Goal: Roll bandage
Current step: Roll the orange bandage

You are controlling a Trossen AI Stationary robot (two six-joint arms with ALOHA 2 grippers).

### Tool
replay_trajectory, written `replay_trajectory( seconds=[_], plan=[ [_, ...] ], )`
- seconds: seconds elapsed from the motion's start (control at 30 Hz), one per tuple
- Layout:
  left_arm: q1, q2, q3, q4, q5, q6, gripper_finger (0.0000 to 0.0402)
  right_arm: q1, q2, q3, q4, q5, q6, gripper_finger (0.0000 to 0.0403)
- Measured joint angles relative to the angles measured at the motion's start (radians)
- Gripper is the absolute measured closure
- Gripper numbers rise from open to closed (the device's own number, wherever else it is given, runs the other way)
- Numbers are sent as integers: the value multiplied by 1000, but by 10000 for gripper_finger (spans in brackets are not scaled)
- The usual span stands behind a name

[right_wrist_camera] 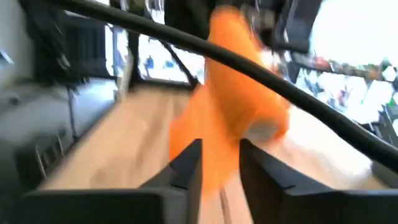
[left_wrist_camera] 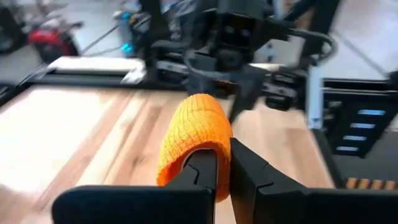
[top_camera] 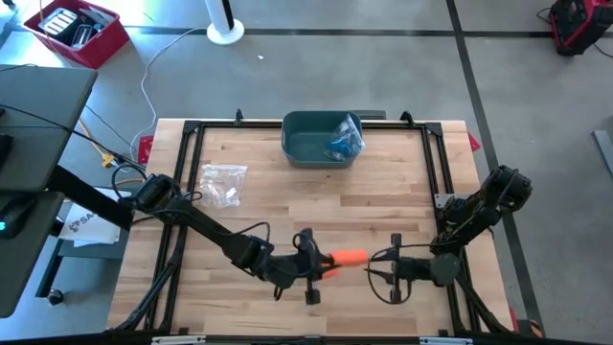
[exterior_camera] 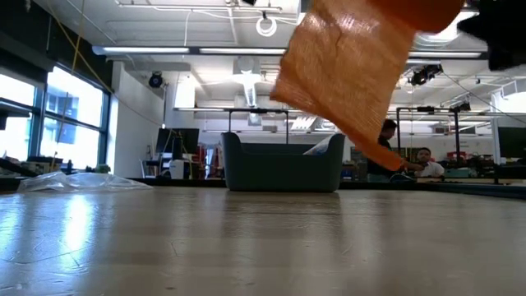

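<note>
While both arms meet over the front part of the wooden table (top_camera: pixel 287 206), the orange bandage (top_camera: pixel 347 257) hangs in the air between them, clear of the boards. Left gripper (top_camera: pixel 316 268): its two dark fingers (left_wrist_camera: pixel 208 177) are pressed together on one end of the bandage, the rolled cloth bulging just beyond their tips. Right gripper (top_camera: pixel 375 268): faces the left one from the opposite side; its fingers (right_wrist_camera: pixel 189 165) stand slightly apart with the gap between them empty and the orange cloth beyond their tips. From table height a loose flap of the bandage droops down at a slant. Farther back sit a dark teal bin (top_camera: pixel 321 139) at the rear edge and a clear plastic bag (top_camera: pixel 224 184) toward the left.
</note>
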Motion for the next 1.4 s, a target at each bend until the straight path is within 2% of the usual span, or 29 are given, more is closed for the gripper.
replay_trajectory(
  seconds=[0.1,0.17,0.3,0.37,0.43,0.53,0.73,0.87,0.97,1.03,1.2,1.4],
  plan=[
    [18,-1,0,-67,-18,-82,394,29,1,-1,-147,64,122,274],
    [28,3,0,-83,8,-122,394,60,1,-1,-205,69,185,252],
    [51,16,0,-22,197,-219,394,148,-6,-1,-258,72,310,235],
    [57,32,0,32,249,-262,394,194,-8,5,-255,73,323,237],
    [58,47,0,54,241,-264,394,229,-8,20,-252,82,323,241],
    [80,67,-7,40,166,-256,394,250,-8,50,-274,117,310,250],
    [181,79,-142,82,51,-247,393,178,-6,108,-429,109,369,258],
    [231,81,-254,183,57,-248,391,46,-6,154,-599,-24,453,258],
    [250,80,-319,248,56,-257,390,-60,-5,178,-706,-145,446,248],
    [256,80,-349,279,57,-258,390,-128,-5,187,-726,-217,387,235],
    [258,80,-375,288,59,-274,389,-300,-5,195,-741,-486,245,202],
    [258,80,-374,288,58,-265,388,-453,-5,195,-794,-579,68,194]
  ],
)
